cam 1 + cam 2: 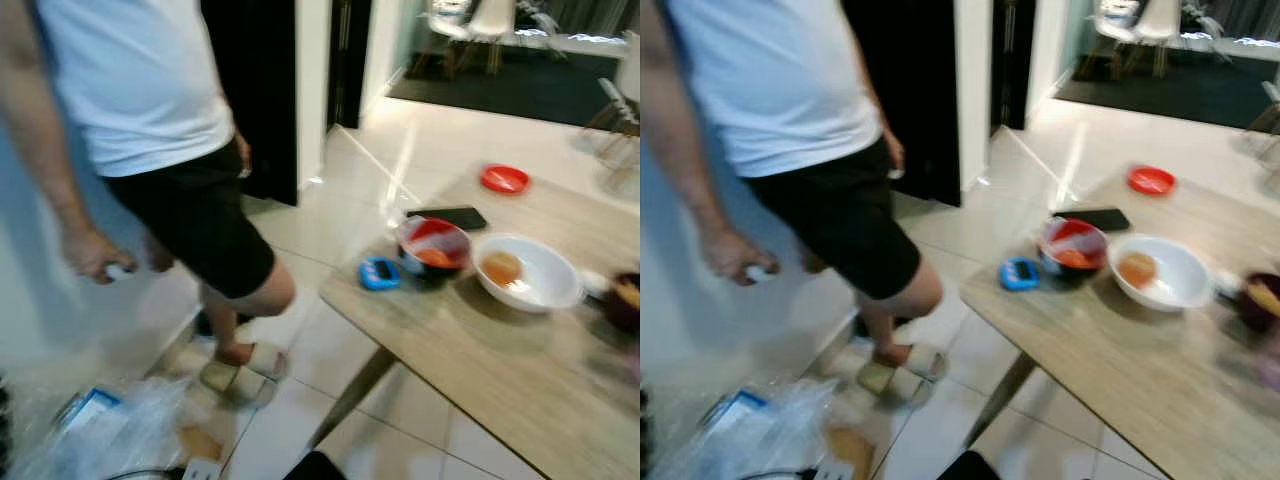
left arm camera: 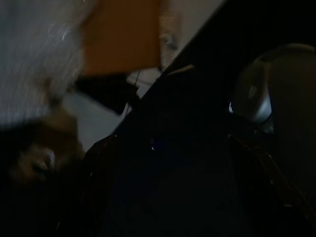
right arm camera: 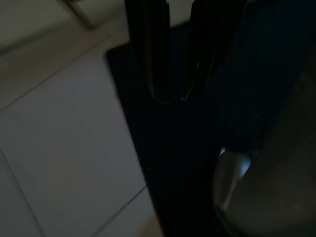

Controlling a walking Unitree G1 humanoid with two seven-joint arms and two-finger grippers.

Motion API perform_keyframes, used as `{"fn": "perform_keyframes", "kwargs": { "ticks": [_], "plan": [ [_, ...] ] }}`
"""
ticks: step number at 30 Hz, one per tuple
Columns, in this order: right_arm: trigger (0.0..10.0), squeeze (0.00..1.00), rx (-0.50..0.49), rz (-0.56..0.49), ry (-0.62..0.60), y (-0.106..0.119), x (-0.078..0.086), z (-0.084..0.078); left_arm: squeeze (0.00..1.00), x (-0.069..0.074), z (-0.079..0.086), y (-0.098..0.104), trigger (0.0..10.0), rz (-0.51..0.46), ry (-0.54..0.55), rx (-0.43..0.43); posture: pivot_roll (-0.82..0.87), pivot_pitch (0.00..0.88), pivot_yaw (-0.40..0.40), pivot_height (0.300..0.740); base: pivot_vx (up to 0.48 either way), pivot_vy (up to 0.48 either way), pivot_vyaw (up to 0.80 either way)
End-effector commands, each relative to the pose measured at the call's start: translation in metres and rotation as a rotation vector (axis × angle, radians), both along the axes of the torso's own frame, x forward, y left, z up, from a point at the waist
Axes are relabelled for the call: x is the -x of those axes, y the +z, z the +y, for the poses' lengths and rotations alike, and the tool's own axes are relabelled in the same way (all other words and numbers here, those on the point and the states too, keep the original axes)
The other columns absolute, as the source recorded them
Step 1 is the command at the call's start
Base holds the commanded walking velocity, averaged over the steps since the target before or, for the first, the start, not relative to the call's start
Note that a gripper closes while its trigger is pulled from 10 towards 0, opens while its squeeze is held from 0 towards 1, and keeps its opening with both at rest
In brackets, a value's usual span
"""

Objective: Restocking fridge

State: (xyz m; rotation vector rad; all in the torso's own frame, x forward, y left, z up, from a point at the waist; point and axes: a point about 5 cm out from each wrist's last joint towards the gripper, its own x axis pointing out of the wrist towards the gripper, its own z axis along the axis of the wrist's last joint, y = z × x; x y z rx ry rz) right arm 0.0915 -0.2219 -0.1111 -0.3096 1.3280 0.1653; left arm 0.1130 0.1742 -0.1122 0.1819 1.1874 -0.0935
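Person (image 1: 160,130) left of table (image 1: 480,380); bowl (image 1: 528,272), phone (image 1: 447,217) on table; plastic packaging (image 1: 110,435) on floor before person.

I am in a home, in a dining space beside a kitchen. At the right of the frame a wooden table (image 1: 480,370) carries a white bowl (image 1: 530,272), a red-lined bowl (image 1: 433,247), a red plate (image 1: 505,179) and a phone (image 1: 447,217). Glossy floor tiles (image 1: 350,180) run to pale chairs (image 1: 480,25) at the upper right. A person (image 1: 150,120) in slippers stands at the left, above plastic packaging (image 1: 120,430) at the lower left.
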Motion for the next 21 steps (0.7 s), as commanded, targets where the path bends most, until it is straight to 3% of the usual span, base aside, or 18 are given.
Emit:
{"fn": "perform_keyframes", "kwargs": {
  "ticks": [1, 4, 14, 21],
  "plan": [
    [10.0, 0.0, -0.028, 0.009, 0.016, -0.003, 0.003, 0.01, 0.0, 0.012, -0.01, -0.004, 10.0, 0.054, -0.025, 0.052, 0.02, 0.0, -0.008, 0.74, 0.0, 0.0, 0.77],
    [10.0, 0.0, -0.016, 0.002, 0.011, -0.002, 0.003, 0.009, 0.0, 0.012, -0.009, -0.004, 10.0, 0.053, -0.025, 0.051, 0.02, 0.0, -0.008, 0.74, 0.0, 0.0, 0.75],
    [10.0, 0.0, 0.055, -0.1, -0.106, -0.001, -0.001, 0.005, 0.0, 0.012, -0.007, -0.004, 10.0, 0.051, -0.028, 0.049, 0.0, 0.0, 0.001, 0.74, 0.0, 0.0, 0.0],
    [10.0, 0.0, 0.005, -0.208, -0.2, 0.002, -0.008, 0.006, 0.0, 0.012, -0.007, -0.004, 10.0, 0.049, -0.02, 0.054, 0.02, 0.0, -0.008, 0.74, 0.0, 0.0, 0.0]
  ]
}}
